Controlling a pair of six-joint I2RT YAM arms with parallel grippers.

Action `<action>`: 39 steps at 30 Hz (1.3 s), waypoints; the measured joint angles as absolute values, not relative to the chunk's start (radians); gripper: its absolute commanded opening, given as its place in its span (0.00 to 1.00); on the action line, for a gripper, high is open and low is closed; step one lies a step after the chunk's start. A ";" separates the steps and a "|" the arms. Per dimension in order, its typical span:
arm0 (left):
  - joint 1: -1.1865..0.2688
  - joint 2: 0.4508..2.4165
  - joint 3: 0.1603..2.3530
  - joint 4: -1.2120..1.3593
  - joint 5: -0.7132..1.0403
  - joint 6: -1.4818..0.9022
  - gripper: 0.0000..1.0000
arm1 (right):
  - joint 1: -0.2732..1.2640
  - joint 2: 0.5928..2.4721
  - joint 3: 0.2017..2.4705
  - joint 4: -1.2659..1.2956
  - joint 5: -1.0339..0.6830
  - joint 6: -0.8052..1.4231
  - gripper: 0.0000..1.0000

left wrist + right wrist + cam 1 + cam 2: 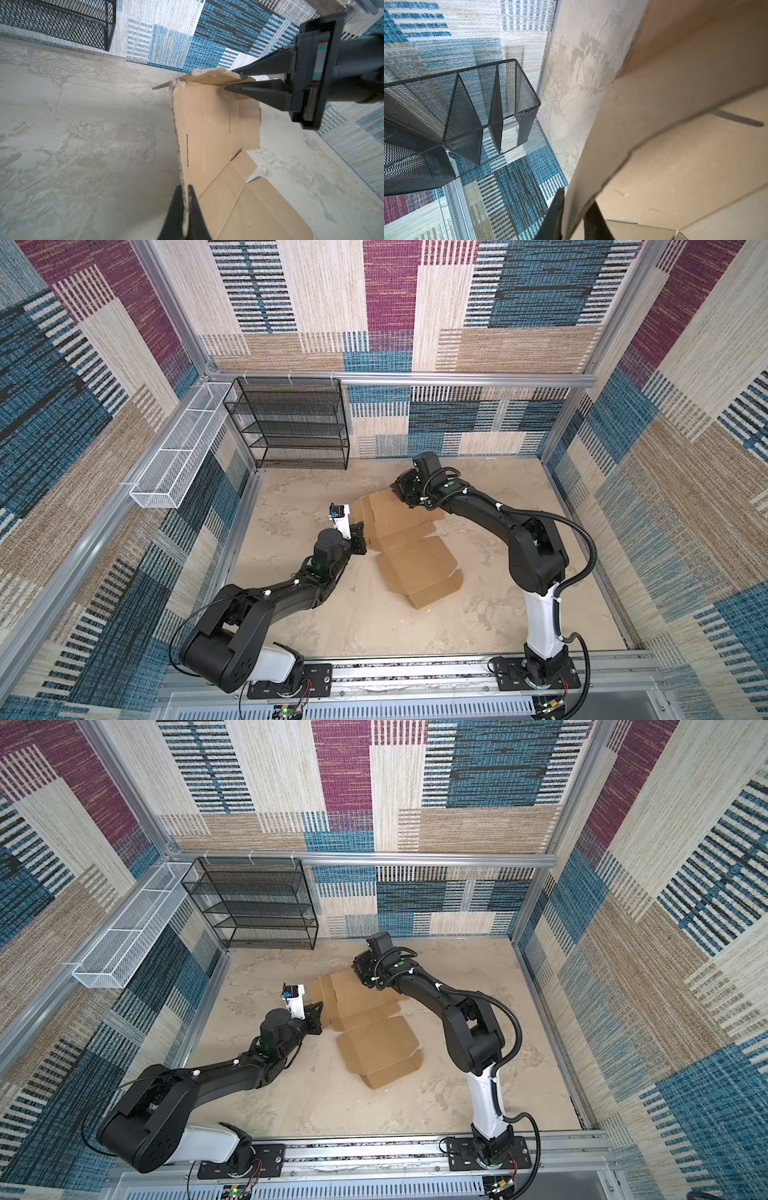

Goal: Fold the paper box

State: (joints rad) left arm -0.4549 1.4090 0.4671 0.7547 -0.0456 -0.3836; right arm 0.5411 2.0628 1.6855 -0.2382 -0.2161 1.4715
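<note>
While the left gripper [185, 188] pinches the paper box's [415, 564] raised side panel, the right gripper [232, 81] is part open at its far flap; next, that flap probably wants folding inward.

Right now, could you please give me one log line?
left gripper: shut on paper box edge | right gripper: part open at far flap | state: unfolded

Saw plain brown on the box [415, 568]. Found the table [365, 626] mottled beige and grey, like stone. Noted walls [390, 290] in woven patches of blue, magenta, cream and tan, many of them striped. Saw a black mesh rack [291, 423] and a white mesh basket [178, 456]. Found left arm [270, 601] and right arm [536, 560] black with white parts.
</note>
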 measured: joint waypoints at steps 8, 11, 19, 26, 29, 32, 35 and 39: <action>-0.466 1.406 0.466 0.755 -0.046 -0.384 0.00 | 0.536 2.064 1.686 -0.229 -0.216 1.472 0.18; -0.470 1.394 0.466 0.749 -0.046 -0.383 0.00 | 0.536 2.064 1.680 -0.221 -0.211 1.472 0.21; -0.482 1.356 0.469 0.730 -0.046 -0.373 0.00 | 0.533 2.069 1.675 -0.199 -0.208 1.473 0.23; -0.487 1.349 0.474 0.718 -0.049 -0.360 0.00 | 0.529 2.083 1.675 -0.192 -0.210 1.477 0.18; -0.489 1.353 0.477 0.717 -0.054 -0.352 0.00 | 0.528 2.086 1.676 -0.177 -0.210 1.477 0.17; -0.489 1.356 0.480 0.713 -0.054 -0.348 0.00 | 0.528 2.087 1.676 -0.175 -0.211 1.477 0.15; -0.490 1.358 0.481 0.713 -0.056 -0.348 0.00 | 0.527 2.087 1.676 -0.170 -0.216 1.477 0.13; -0.490 1.367 0.481 0.712 -0.075 -0.348 0.00 | 0.526 2.086 1.673 -0.167 -0.218 1.480 0.11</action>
